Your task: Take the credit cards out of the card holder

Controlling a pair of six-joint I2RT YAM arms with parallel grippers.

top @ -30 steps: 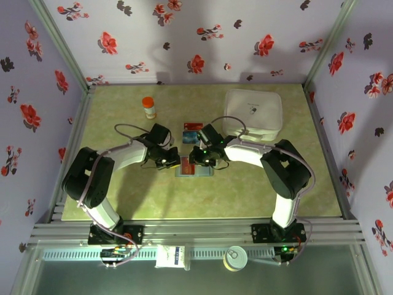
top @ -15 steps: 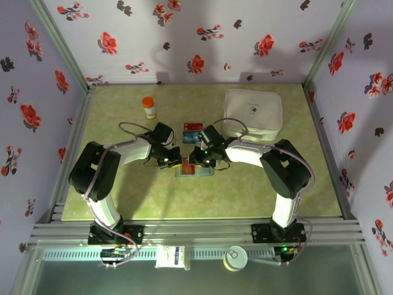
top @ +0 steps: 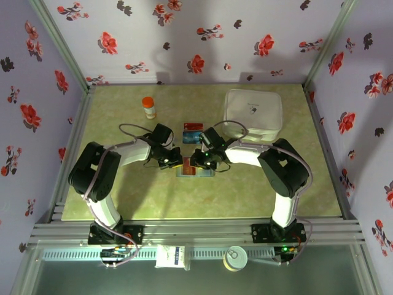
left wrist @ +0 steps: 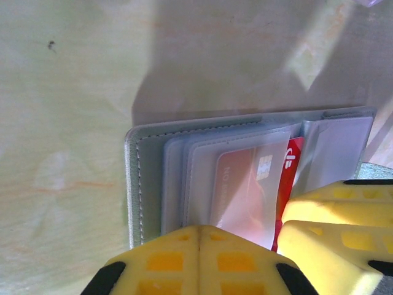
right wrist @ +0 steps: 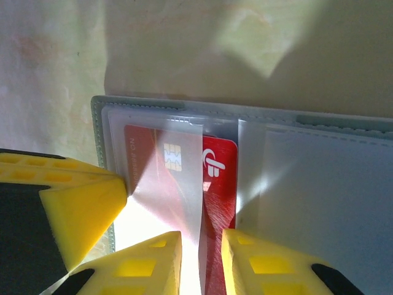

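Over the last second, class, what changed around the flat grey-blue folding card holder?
The left arm's elbow swung inward; its shut left gripper stayed at the grey-blue folding card holder. The right gripper, jaws slightly apart, stayed over the red plastic card. Nothing taken or released; the white square box kept still.

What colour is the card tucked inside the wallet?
Red, with a white logo. The card sits in the card holder, clearest in the right wrist view.
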